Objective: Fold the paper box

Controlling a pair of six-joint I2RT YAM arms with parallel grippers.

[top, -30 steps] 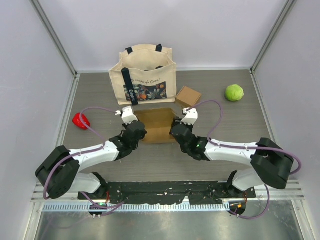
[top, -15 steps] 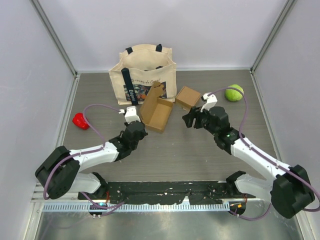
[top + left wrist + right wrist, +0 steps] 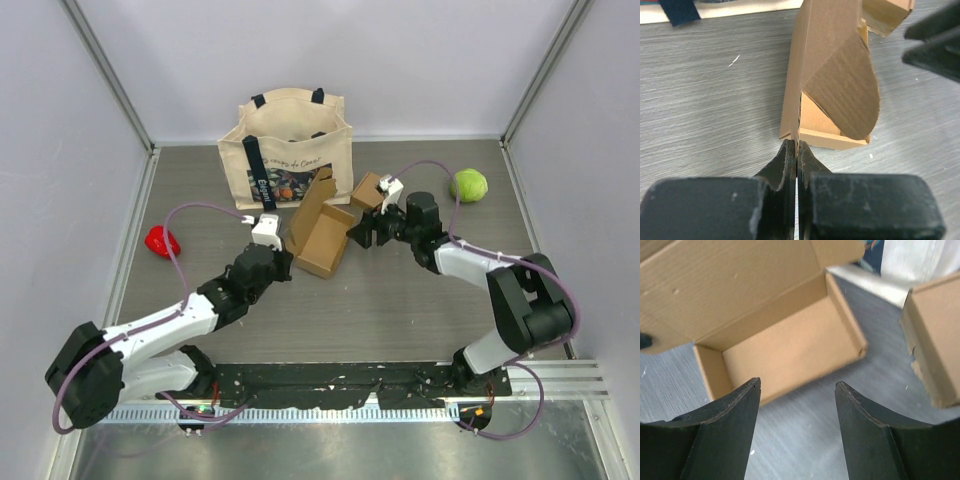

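Paper box (image 3: pixel 325 240) mouth-up, long axis diagonal

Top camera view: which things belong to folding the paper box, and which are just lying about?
Job: paper box, left gripper shut on its wall, right gripper open nearby.
Lying about: tote bag, small closed box, green ball, red object.

Paper box (image 3: pixel 322 235) is being flanked by left tool (image 3: pixel 285 258) and right tool (image 3: pixel 362 237); bag (image 3: pixel 290 150) behind, small box (image 3: pixel 368 192) behind-right, ball (image 3: pixel 468 185) far right, small object (image 3: pixel 161 241) far left.
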